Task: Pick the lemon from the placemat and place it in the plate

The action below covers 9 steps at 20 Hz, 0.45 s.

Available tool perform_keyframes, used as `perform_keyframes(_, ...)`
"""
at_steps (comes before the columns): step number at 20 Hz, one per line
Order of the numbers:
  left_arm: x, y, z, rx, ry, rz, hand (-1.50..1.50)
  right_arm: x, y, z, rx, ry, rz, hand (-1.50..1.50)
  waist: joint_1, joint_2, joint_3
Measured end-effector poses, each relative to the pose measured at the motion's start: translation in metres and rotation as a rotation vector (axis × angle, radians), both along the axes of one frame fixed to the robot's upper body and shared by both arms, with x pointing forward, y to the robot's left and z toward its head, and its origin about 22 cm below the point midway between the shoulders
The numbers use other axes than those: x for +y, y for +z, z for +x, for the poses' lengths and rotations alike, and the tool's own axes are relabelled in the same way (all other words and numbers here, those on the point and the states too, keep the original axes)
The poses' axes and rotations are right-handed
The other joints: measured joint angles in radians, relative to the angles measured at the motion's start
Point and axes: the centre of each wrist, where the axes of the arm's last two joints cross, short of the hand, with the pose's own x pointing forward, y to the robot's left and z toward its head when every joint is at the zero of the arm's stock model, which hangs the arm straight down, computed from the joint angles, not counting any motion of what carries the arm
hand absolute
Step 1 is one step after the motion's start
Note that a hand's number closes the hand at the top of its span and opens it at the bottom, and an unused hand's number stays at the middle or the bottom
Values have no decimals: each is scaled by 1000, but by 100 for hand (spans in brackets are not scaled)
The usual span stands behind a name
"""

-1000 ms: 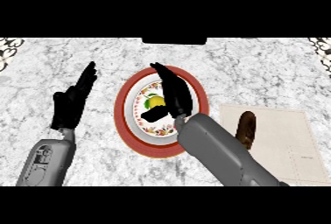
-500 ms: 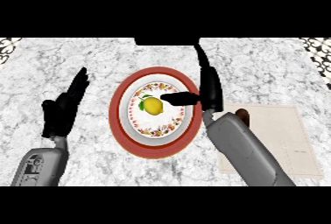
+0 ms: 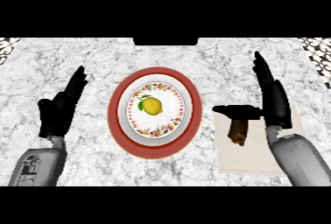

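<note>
Fingers straight on both hands, left (image 3: 61, 109), right (image 3: 271, 98) | mat (image 3: 255, 157) partly hidden (dark item unclear) | lemon (image 3: 152, 105) yellow, in plate (image 3: 155, 144)

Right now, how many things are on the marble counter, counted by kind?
Yellow lemon: 1
Round red-rimmed plate with floral border: 1
Beige rectangular placemat: 1
Dark brown object on the placemat, kind unclear: 1
Black object at the far edge, kind unclear: 1
Total: 5
</note>
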Motion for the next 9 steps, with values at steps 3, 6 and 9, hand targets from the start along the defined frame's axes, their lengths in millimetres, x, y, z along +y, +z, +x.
perform_keyframes(3, -3, 3, 1, -2, -5, 4, 0, -27, -10, -6, 2, 4, -9, -150, 4, 1, 0)
perform_keyframes(6, -5, 1, 2, -2, -6, 2, 0, -53, -12, -10, 2, 6, 1, -150, 5, 2, 0)
perform_keyframes(9, -5, 2, 1, 1, -4, 1, 0, -67, -23, -17, -1, 11, 10, -150, 7, 2, 0)
